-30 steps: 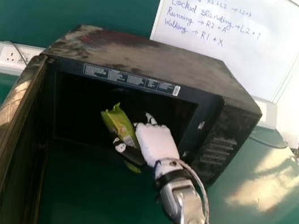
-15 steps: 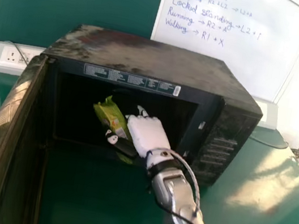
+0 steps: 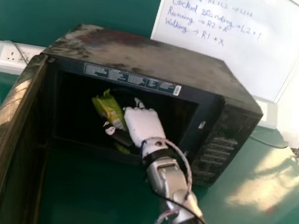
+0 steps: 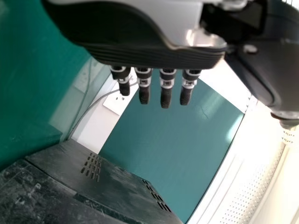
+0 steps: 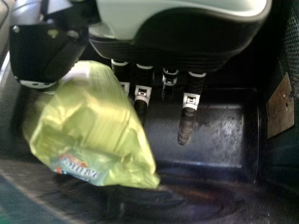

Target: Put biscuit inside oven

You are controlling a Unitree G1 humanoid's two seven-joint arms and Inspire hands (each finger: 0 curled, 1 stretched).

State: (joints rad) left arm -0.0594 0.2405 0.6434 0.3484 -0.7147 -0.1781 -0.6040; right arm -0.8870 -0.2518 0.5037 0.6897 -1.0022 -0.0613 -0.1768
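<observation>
Right hand [image 3: 144,124] inside the oven [image 3: 152,61], green packet [image 3: 108,108] in a pinch between its thumb [image 3: 122,137] and fingers [image 5: 190,101].

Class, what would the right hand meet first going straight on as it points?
Probably the oven's back wall, though depth inside is unclear; the green packet in the right hand might touch first.

The biscuit packet [image 5: 96,126] is crinkled, glossy, probably plastic (slightly blurred), the oven top [image 3: 147,58] scuffed and matt.
</observation>
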